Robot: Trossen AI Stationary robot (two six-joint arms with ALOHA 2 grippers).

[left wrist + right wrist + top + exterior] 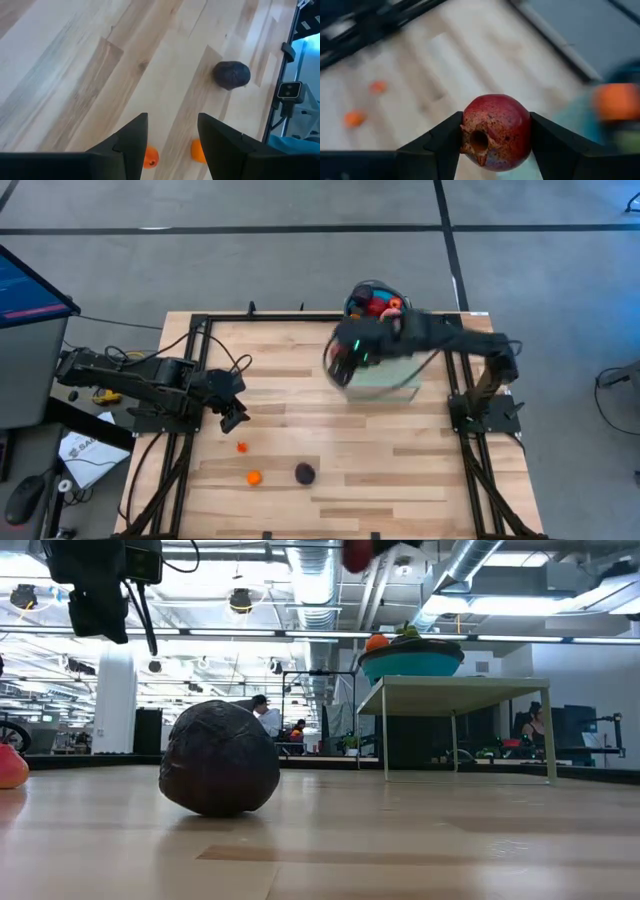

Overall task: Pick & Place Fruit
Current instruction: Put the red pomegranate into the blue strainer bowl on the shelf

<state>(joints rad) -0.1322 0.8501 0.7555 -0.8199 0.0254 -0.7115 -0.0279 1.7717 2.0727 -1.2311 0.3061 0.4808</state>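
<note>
right gripper (495, 137): clamped on a round red pomegranate-like fruit (496, 131) between both fingers, above the pale stand by the teal bowl (372, 298) | left gripper (172, 145): jaws apart, holding nothing; dark purple round fruit (232, 75) lies ahead of it; two small orange fruits (150, 157) just beneath its fingertips on the wooden table (300, 380)

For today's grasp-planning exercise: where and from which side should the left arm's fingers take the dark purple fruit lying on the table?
Grip the dark purple fruit across its widest middle, coming straight down from above. It is roundish and sits alone on the bare wood table, clear of the two orange pieces, so both sides look free. The left gripper, open and empty, hovers nearby.
</note>
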